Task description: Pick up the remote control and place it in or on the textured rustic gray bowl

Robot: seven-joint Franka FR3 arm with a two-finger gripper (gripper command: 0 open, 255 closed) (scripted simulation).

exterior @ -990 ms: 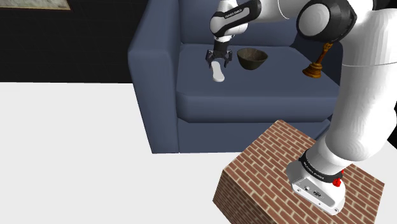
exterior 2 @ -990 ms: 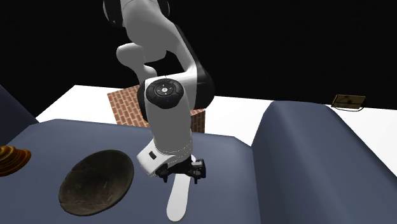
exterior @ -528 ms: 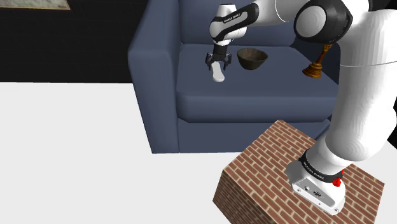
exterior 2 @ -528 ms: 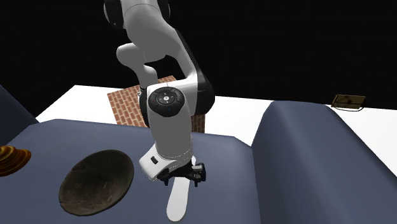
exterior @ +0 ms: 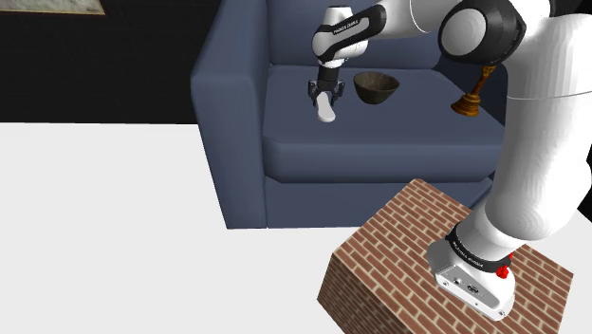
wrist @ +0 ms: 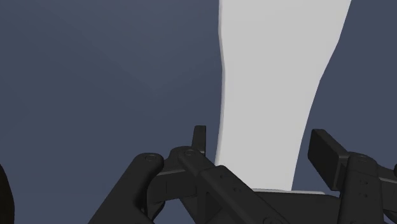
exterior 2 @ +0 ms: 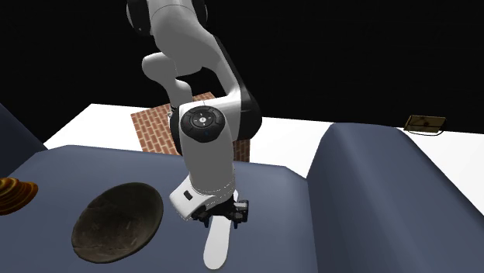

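Observation:
A plain white remote control (exterior: 326, 112) lies on the blue sofa seat (exterior: 379, 133), just to the shoulder view's left of the dark rustic bowl (exterior: 376, 87). My black gripper (exterior: 325, 95) stands straight down over its far end. In the wrist view the remote control (wrist: 273, 95) runs away from the gripper (wrist: 262, 143), and the two fingers stand clear of its long sides. In the second exterior view the gripper (exterior 2: 221, 217) is around the upper end of the remote control (exterior 2: 216, 244), with the bowl (exterior 2: 116, 221) on the cushion to its left. The remote still rests on the cushion.
A brown bell-shaped ornament (exterior: 467, 100) stands on the seat beyond the bowl, and it is also the brown thing (exterior 2: 14, 194) at the second exterior view's left edge. Sofa arms and backrest (exterior: 228, 104) wall in the seat. The brick stand (exterior: 427, 256) is in front.
The gripper came down a little onto the remote and its fingers drew in from wide apart but do not yet grip the remote's sides. The remote has not moved.

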